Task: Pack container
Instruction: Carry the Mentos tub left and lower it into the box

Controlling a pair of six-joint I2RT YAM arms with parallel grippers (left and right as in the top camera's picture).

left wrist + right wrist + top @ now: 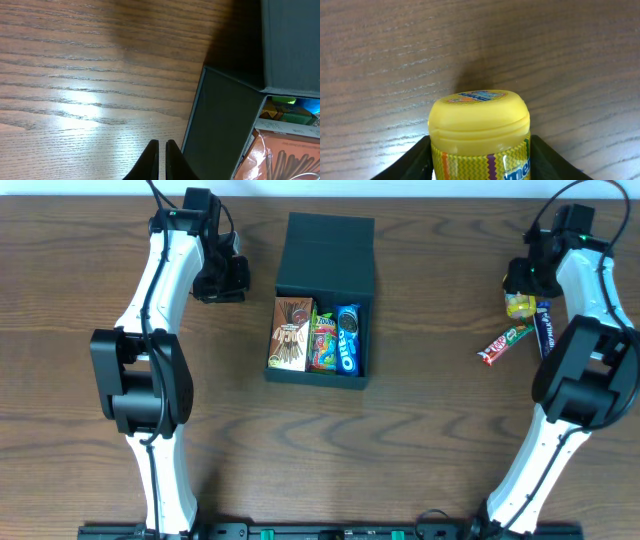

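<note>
The dark teal-black container (322,250) stands open at the table's upper middle with its flap lid laid back. It holds a brown stick-snack box (290,334), a red-green packet (324,340) and a blue Oreo pack (348,338). Its side wall (215,130) shows in the left wrist view. My left gripper (222,282) is shut and empty, just left of the container; its fingertips (161,147) hover over bare wood. My right gripper (519,292) is shut on a yellow-capped jar (479,130) at the far right, by the table.
A red-green candy bar (502,344) and a dark blue bar (544,326) lie on the table just below the right gripper. The table's far edge runs along the top of the overhead view.
</note>
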